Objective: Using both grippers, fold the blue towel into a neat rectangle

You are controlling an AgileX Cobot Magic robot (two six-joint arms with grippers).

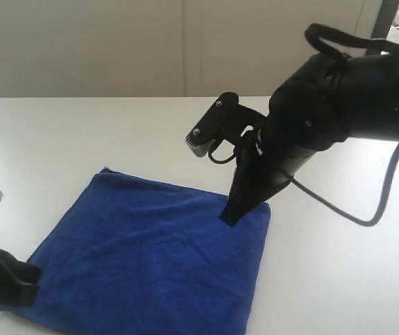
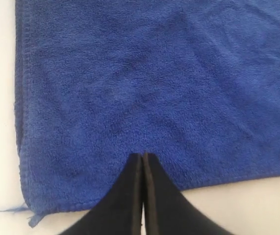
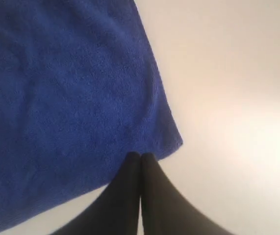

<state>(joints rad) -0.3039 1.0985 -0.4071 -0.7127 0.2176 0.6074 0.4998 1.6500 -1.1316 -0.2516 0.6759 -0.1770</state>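
Under the blue towel [image 1: 150, 258], a smooth white tabletop [image 1: 80, 132], stretching well past the cloth on the far and right sides. Beyond the towel's far corner, a pale cream wall [image 1: 80, 42] with one vertical seam.

Spread flat in a single layer, with no raised folds. Turned diamond-wise in the exterior view: one corner pointing away toward the wall, one to the right, one to the near left, the nearest part cut off by the frame. Close to square, so no telling which way the long axis runs. Stitched hem along the edges; a loose thread [image 2: 2, 209] trailing from one corner in the left wrist view.

At the towel's right corner, the right gripper [image 1: 230, 216], tilted down steeply, fingers pressed together, tips hovering above the hem just beside the corner. At the towel's near-left edge, the left gripper [image 1: 24, 279], likewise closed tight, tips hovering well above the hem. No telling whether any cloth is pinched in either.

Above the towel's right corner, a grey boxy module [image 1: 209, 129] and a looping black cable [image 1: 367, 216].
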